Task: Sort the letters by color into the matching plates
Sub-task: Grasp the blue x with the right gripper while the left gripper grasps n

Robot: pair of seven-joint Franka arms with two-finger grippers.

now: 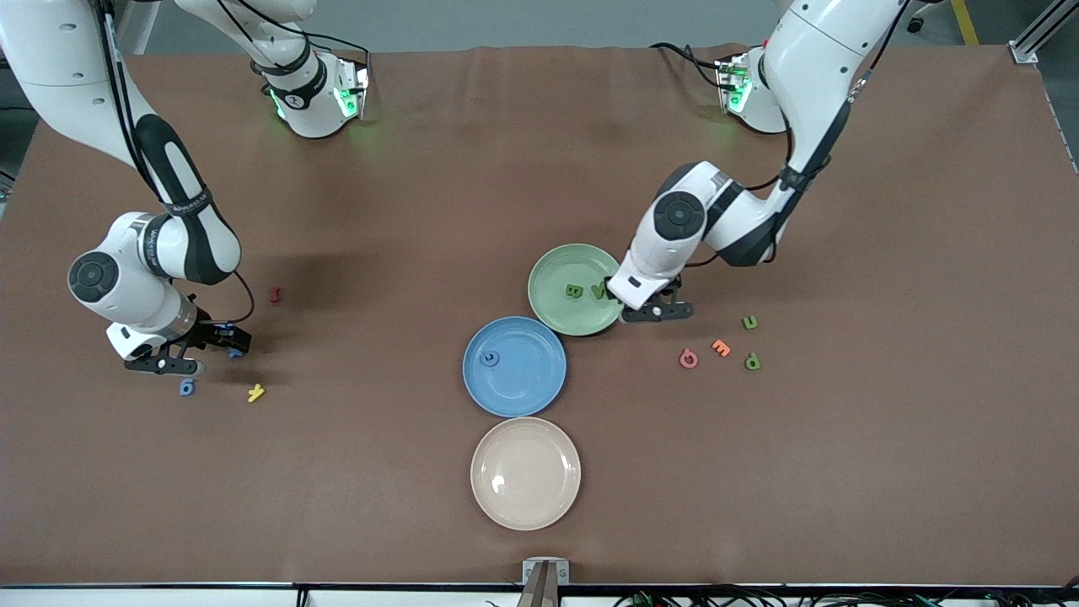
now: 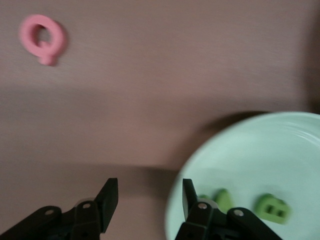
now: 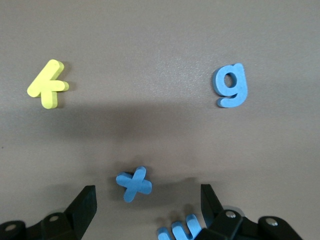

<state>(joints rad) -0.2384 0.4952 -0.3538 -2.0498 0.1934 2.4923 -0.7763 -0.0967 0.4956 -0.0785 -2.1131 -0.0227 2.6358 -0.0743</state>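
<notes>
While the right arm hangs low over the brown table (image 1: 539,169) toward its own end, the right gripper (image 1: 181,358) hovers with its black fingers (image 3: 82,207) spread apart and nothing between them. Under it lie a small blue foam letter x (image 3: 133,184) and, partly hidden by one finger, a blue foam letter m (image 3: 177,231). Nearer the front camera sit a blue foam letter g (image 1: 186,387) and, beside it, a yellow foam letter (image 1: 255,392). A dark red foam letter (image 1: 275,294) lies farther from the camera than these.

Midway along the table three round plastic plates stand in a line, nearly touching: the cream plate (image 1: 525,473) nearest the camera, then the blue plate (image 1: 514,367) holding one small blue letter (image 1: 489,358), then the light green plate (image 1: 576,289), farthest. On the green plate lie a green foam letter B (image 1: 573,292) and a second green letter (image 1: 598,291).

Just over that plate's rim hangs the left gripper (image 1: 653,310), its fingers (image 2: 107,197) parted and empty, one over the plate's edge and one over the table.

Toward the left arm's end lie a pink ring-shaped foam letter (image 1: 689,359), an orange foam letter (image 1: 721,346), a green letter (image 1: 749,322) farther from the camera, and another green letter (image 1: 753,362) nearer it.
</notes>
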